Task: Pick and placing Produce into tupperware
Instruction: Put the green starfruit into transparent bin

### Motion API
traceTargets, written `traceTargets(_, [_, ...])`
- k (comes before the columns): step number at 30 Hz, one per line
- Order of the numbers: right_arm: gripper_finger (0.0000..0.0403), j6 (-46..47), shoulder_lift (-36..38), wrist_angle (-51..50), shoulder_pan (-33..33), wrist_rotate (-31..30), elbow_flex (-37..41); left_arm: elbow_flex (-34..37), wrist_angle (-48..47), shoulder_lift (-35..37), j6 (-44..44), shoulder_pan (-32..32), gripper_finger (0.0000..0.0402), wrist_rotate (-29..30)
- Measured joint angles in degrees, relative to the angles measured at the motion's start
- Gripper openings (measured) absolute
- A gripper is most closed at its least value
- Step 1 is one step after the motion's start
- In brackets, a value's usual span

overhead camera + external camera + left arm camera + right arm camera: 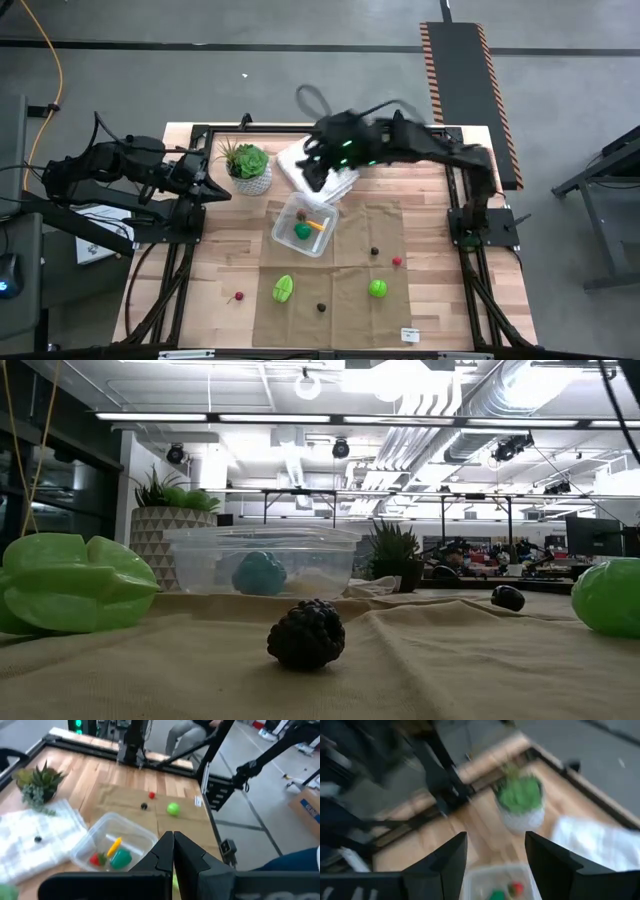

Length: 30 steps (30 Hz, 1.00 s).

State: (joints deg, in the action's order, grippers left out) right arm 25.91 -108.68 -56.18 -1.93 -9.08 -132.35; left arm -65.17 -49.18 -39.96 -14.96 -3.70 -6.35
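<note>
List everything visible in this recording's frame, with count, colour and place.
Container: one, clear, table centre; holds green, orange and red pieces.
Green produce: two, on the cloth, one near the front left, one near the front right.
Red produce: two, small, one at the left on the wood, one at the right on the cloth.
Dark produce: three, one front centre, one right of the container, one on the white towel.
Potted plants: two, green, one in a pale pot, back left, one in a dark pot, at the back.
White towel: one, behind the container.
Cloth: one, tan, under the container.
Left end effector: shut, empty, back left.
Right end effector: open, empty, above the white towel.

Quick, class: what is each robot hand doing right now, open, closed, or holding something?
Left hand: closed, holding nothing, parked at the table's left edge.
Right hand: open, empty, above the white towel.
</note>
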Motion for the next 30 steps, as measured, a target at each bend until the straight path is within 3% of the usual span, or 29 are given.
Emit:
traceTargets(5, [0.0190, -5.8, 7.1, 3.6, 1.3, -0.1, 0.0, 0.0, 4.2, -1.8, -3.4, 0.0, 0.0001, 0.9])
traceTargets(13, [0.0190, -13.0, 16.2, 1.1, 5.1, -2.7, 0.1, 0.0, 9.1, -6.9, -11.5, 0.0, 0.0001, 1.1])
traceTargets(20, [0.0190, -13.6, 22.2, -5.6, 8.6, -4.2, 0.1, 0.0, 15.9, -10.2, -14.1, 0.0, 0.0001, -2.0])
traceTargets(30, [0.0190, -14.2, 28.8, -11.5, 13.5, -7.3, 0.1, 0.0, 26.5, -10.4, -16.6, 0.0, 0.0001, -2.1])
